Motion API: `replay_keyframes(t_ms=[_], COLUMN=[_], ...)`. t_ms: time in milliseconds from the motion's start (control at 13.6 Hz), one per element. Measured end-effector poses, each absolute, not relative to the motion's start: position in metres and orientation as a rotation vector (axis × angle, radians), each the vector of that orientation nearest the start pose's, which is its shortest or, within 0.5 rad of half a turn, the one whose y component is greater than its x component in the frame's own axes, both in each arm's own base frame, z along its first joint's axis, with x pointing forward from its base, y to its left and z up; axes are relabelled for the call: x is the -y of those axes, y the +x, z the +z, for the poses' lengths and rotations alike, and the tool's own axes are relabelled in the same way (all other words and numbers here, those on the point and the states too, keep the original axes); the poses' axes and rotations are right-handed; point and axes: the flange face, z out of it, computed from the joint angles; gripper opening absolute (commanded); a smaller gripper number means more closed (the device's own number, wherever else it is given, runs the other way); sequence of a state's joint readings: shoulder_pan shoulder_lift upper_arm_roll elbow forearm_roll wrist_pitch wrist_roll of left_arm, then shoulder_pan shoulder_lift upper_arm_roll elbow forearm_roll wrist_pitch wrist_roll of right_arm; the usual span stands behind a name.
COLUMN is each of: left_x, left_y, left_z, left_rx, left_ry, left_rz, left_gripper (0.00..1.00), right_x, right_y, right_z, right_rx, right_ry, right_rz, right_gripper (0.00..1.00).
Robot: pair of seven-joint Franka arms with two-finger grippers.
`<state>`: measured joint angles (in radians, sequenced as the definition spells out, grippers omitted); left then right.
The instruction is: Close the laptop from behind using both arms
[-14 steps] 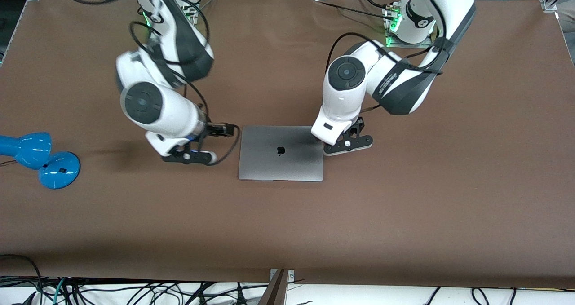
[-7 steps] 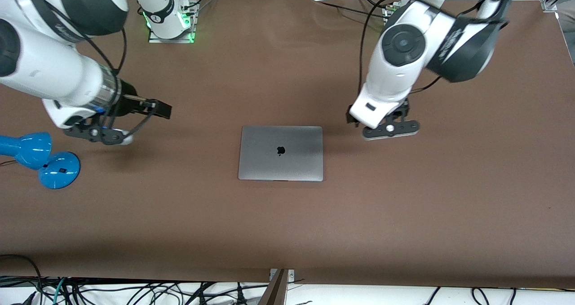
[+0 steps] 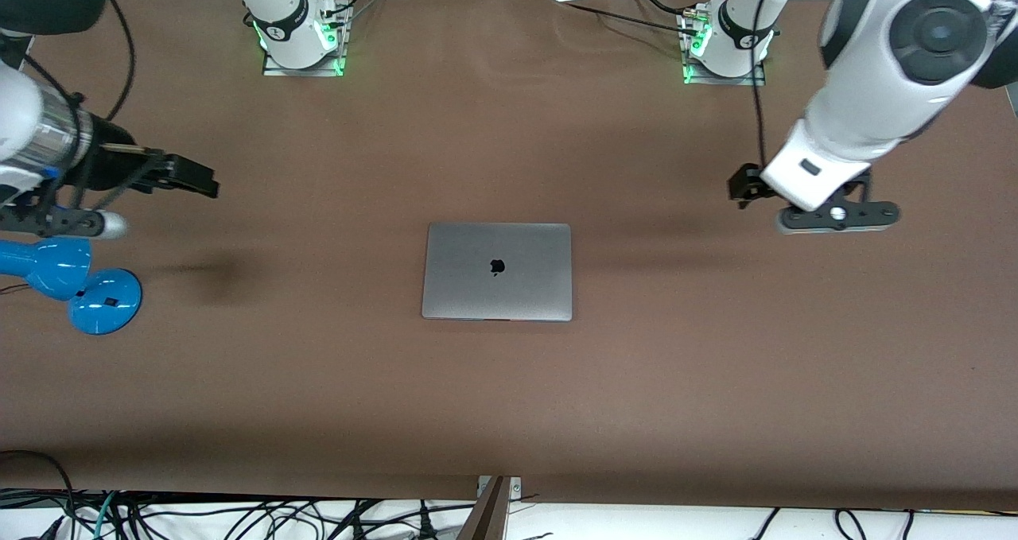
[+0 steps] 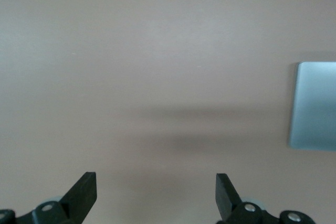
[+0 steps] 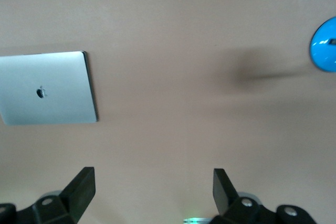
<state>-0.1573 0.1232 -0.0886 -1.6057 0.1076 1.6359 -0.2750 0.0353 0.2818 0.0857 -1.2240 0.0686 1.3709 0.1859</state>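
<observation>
The silver-grey laptop point(image 3: 497, 271) lies shut and flat in the middle of the brown table, black apple logo up. It also shows in the left wrist view point(image 4: 315, 106) and in the right wrist view point(image 5: 47, 87). My left gripper point(image 3: 835, 215) hangs in the air over bare table toward the left arm's end, well apart from the laptop; its jaws stand open and empty point(image 4: 156, 182). My right gripper point(image 3: 64, 220) hangs over the table toward the right arm's end, high up and to the side of the blue lamp, open and empty point(image 5: 154, 177).
A blue desk lamp point(image 3: 103, 300) lies on the table at the right arm's end, also in the right wrist view point(image 5: 325, 45). The two arm bases point(image 3: 298, 35) point(image 3: 724, 43) stand along the table's edge farthest from the front camera.
Both grippers have risen and swung outward from the laptop's sides, the left toward the left arm's end, the right toward the right arm's end. The laptop has stayed shut and still.
</observation>
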Motion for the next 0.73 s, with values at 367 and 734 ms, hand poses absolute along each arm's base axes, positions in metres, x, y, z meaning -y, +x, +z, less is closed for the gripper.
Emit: replay_keyframes(t_ms=[367, 734], left_x=[0.052, 0.002], left_y=[0.561, 0.549], left_z=[0.557, 0.576], left_rx=[0.026, 0.002], left_ry=[-3.147, -3.198], left_rz=[0.132, 0.118], left_gripper=[1.00, 1.00], right_x=[-0.049, -0.022], right_y=[0.606, 0.606], right_z=[0.621, 0.621], right_rx=[-0.022, 0.087], right_ry=[-3.118, -3.123], right_rz=[0.187, 0.188], right_gripper=[0.99, 0.99])
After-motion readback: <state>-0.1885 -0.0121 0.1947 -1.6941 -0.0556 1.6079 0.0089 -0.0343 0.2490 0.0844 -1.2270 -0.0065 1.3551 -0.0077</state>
